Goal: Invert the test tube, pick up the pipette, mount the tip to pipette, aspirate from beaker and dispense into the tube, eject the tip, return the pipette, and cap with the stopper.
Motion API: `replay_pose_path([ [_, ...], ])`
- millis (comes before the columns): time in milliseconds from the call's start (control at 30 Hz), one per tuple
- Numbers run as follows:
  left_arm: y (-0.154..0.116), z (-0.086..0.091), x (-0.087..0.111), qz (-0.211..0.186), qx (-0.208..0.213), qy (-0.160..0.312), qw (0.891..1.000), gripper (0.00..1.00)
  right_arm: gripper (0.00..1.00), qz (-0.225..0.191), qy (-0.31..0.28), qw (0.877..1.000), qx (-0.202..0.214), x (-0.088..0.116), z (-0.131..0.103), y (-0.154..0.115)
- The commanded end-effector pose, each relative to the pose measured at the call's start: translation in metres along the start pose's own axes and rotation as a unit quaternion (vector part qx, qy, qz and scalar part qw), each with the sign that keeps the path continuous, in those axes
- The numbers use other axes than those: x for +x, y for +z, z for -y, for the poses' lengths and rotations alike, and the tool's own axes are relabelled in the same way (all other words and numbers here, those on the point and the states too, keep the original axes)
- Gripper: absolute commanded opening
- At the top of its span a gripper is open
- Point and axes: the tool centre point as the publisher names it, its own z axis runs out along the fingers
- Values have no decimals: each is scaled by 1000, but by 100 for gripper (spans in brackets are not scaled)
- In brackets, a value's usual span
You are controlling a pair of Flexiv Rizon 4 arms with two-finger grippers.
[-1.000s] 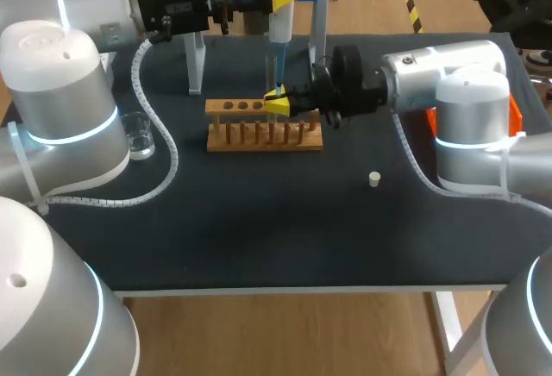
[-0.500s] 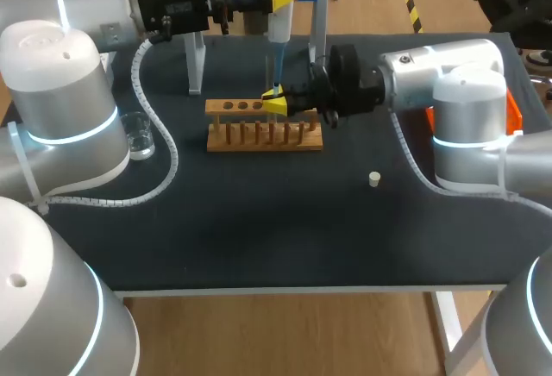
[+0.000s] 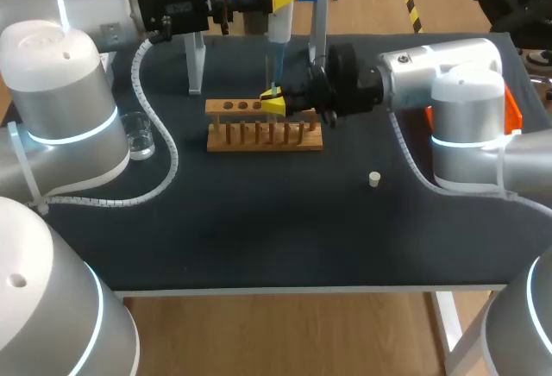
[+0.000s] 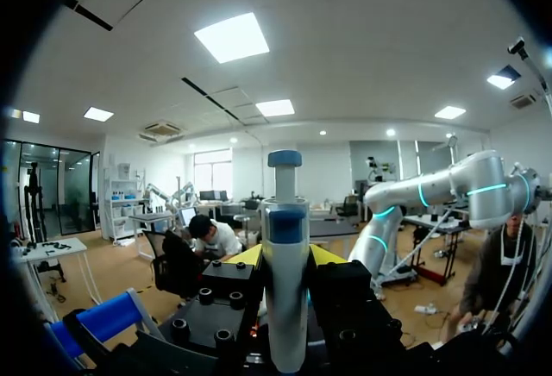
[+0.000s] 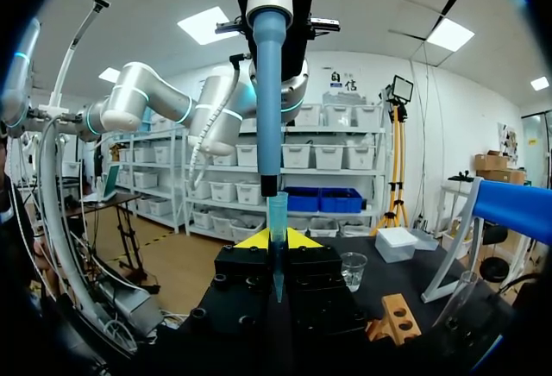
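Head view: bright, even light from overhead. The dark matte counter (image 3: pixel 259 247) takes it w/o glare, and shadows barely read on it, just a soft dark edge under the wooden rack (image 3: pixel 264 137). White shells of left arm (image 3: pixel 60 74) & right arm (image 3: pixel 470 91) carry broad highlights, nearly blown out on top; joint rings glow. Beaker (image 3: pixel 138 139) shows small glints. Wrist views: ceiling panels (image 4: pixel 231 37) are the light source, glaring white. Pipette (image 4: pixel 285 255) is lit from above, w/ sheen down its barrel.
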Motion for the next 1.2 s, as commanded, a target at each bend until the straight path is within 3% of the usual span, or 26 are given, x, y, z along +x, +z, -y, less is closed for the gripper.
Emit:
replay_pose_path([
  [33, -1, 0, 0, -1, -1, 0, 1000, 0, 0, 0, -2, 1000, -1, 1, -3, 0],
  [1200, -1, 0, 0, -1, -1, 0, 1000, 0, 0, 3, 0, 1000, -1, 5, 1, -8],
])
